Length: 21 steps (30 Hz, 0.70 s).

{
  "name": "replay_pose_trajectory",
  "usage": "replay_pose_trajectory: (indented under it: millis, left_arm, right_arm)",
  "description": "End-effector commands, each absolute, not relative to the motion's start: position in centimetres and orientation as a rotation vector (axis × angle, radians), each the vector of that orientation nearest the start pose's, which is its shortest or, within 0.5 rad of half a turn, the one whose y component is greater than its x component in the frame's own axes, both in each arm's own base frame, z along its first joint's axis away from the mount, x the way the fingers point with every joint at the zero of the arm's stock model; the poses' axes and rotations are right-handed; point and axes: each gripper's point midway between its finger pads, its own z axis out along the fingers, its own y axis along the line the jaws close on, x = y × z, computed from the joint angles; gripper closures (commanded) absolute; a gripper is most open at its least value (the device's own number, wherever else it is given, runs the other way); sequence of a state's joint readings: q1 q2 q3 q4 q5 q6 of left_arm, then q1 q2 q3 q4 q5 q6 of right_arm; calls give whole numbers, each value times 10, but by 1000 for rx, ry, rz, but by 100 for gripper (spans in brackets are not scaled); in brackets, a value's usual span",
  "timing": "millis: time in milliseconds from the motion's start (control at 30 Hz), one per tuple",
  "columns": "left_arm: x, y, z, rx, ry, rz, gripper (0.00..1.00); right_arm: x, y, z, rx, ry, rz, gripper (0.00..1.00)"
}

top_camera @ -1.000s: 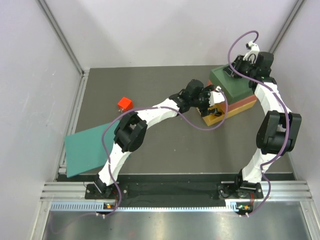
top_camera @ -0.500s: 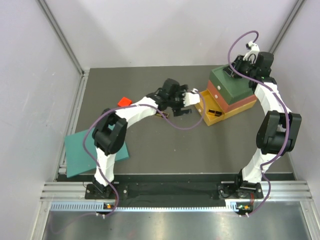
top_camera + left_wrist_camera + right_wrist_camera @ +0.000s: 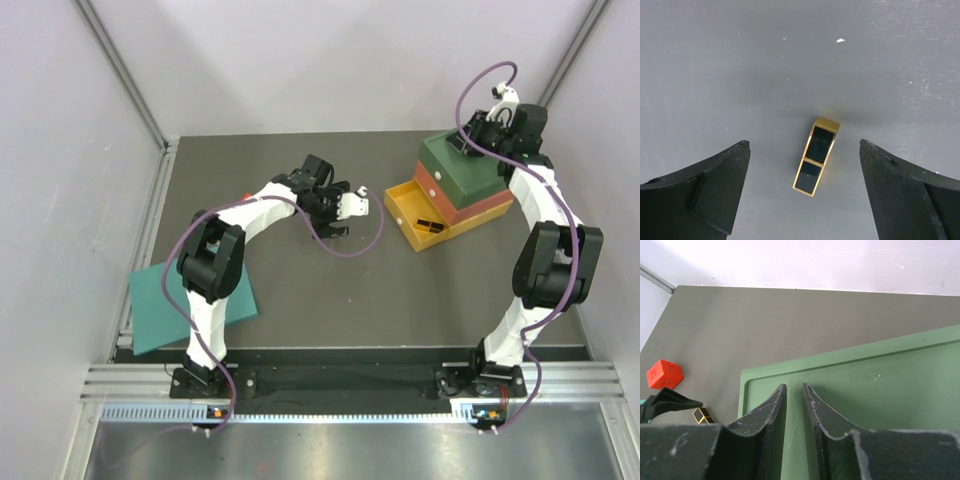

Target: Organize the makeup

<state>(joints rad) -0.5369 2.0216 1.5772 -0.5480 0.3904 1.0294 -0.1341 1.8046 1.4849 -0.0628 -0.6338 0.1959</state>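
presently: small black-and-gold rectangular palette (image 3: 816,156) lay flat on the dark grey surface (image 3: 715,60), directly below the left pincer (image 3: 802,145) and between its two black fingers (image 3: 710,190), touching neither. left pincer was spread wide and held nothing. right pincer (image 3: 794,386) was over the green top of the stacked green, red and yellow drawer box (image 3: 880,390). its fingers were parted by only a thin slit with nothing in it; contact with the lid could not be told. yellow bottom drawer (image 3: 395,215) was pulled out, with small dark items inside, too small to identify. palette sat well apart from that drawer, toward the left arm's side.

handling, judged: palette looked rigid, light and thin. it had two glossy black panes in a gold frame, so it was likely slick and liable to scratch or crack; a modest squeeze would be advised. with so low a profile, the fingertips would need to come almost down to the surface. best hold: across the narrow width, on the long gold edges, near the seam between the panes. long axis was slightly skewed to the fingers; a small wrist turn would square it.

writing: no brand, label or lettering was legible on palette, box or surface.
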Motion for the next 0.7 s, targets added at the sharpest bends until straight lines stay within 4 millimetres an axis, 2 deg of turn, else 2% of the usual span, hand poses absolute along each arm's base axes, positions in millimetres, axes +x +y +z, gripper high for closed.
replay_pose_trajectory:
  millis: [0,133,233,267,333,367,400,433,667]
  left_arm:
    - [405,-292,74,1907,1603,-398,7]
    - [404,-284,59,1922,1641,-401,11]
    - [405,-277,51,1925,1667,-390,20]
    - [406,-275,49,1925,1674,-391,27]
    - [408,-269,42,1923,1698,-394,48]
    - [410,-268,40,1923,1705,-386,79]
    - [413,-267,40,1909,1714,-378,94]
    - [415,-267,40,1898,1722,-369,100]
    - [434,-294,75,1713,1676,-457,100]
  right_arm:
    - [434,42,72,197,2524,758,78]
    - [434,42,72,197,2525,760,78]
    - [434,43,73,196,2524,764,78]
    - [433,43,72,198,2527,768,78]
    - [433,43,72,198,2525,767,78]
    - [433,43,72,200,2526,768,78]
    - [433,44,73,201,2525,770,78]
    - [433,43,74,201,2524,768,78]
    - [432,45,73,199,2524,775,78]
